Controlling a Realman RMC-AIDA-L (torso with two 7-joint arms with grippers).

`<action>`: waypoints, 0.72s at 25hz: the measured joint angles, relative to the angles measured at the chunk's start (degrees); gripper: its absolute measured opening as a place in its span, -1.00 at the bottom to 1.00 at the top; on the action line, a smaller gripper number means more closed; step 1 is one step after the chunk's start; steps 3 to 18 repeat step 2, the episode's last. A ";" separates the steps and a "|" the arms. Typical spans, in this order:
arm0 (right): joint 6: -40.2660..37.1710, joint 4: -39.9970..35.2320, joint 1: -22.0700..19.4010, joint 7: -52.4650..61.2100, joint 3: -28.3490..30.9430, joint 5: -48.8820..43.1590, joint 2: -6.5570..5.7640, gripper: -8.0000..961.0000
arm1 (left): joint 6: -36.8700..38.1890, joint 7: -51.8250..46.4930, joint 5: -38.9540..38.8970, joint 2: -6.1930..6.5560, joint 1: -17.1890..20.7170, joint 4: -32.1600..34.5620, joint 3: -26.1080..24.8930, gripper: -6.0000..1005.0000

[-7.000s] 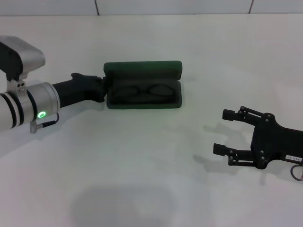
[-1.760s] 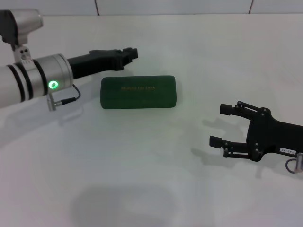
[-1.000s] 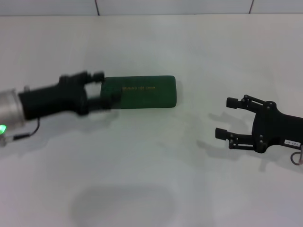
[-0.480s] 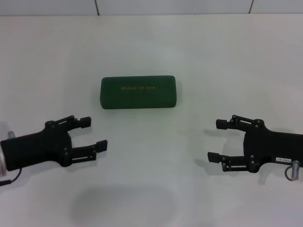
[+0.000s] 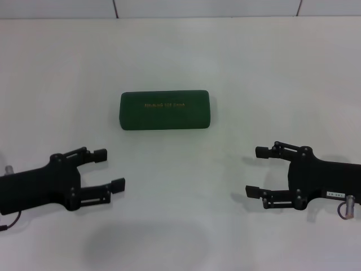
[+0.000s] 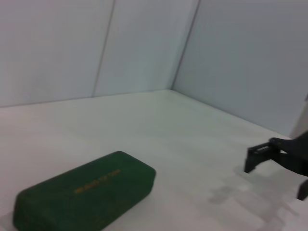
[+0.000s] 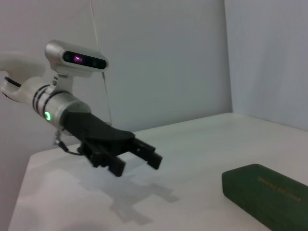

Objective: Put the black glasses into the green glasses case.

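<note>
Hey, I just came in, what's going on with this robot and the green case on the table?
Nothing is being handled at this moment. The green glasses case lies shut on the white table, lid up with its gold lettering showing. The black glasses are not in view, so whether they are inside cannot be told from here. The left gripper and the right gripper both hover open on the near side of the case, one on each side, well apart from it and holding nothing.

We see bare desk (image 5: 180,214) between our two grippers; the only obstacle is the closed green glasses case (image 5: 164,110), lying farther back, apart from both.
</note>
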 joint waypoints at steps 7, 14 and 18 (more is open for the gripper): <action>0.16 0.00 0.08 0.00 0.14 0.02 -0.08 0.82 | 0.40 0.00 0.76 -0.07 -0.04 0.00 -0.05 0.74; 0.16 0.00 0.08 0.00 0.14 0.02 -0.08 0.82 | 0.40 0.00 0.76 -0.07 -0.04 0.00 -0.05 0.74; 0.16 0.00 0.08 0.00 0.14 0.02 -0.08 0.82 | 0.40 0.00 0.76 -0.07 -0.04 0.00 -0.05 0.74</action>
